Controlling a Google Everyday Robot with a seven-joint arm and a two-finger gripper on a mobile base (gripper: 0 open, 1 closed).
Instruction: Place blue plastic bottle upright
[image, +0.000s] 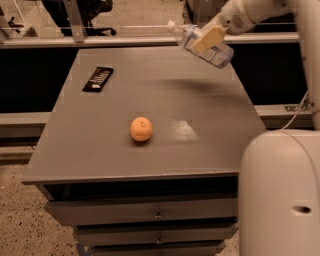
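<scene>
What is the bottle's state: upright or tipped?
Tipped. The gripper holds the bottle slanted above the table's far right corner, cap toward the left; it is not standing.

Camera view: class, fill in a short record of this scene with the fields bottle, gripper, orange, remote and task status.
bottle: the bottle is in the air above the far right part of the table, tilted, cap pointing up and to the left
gripper: the gripper is at the upper right, jaws closed on the bottle's middle
orange: the orange sits near the table's centre, touching nothing else
remote: the remote lies flat on the far left part
task status: bottle not yet standing upright
</scene>
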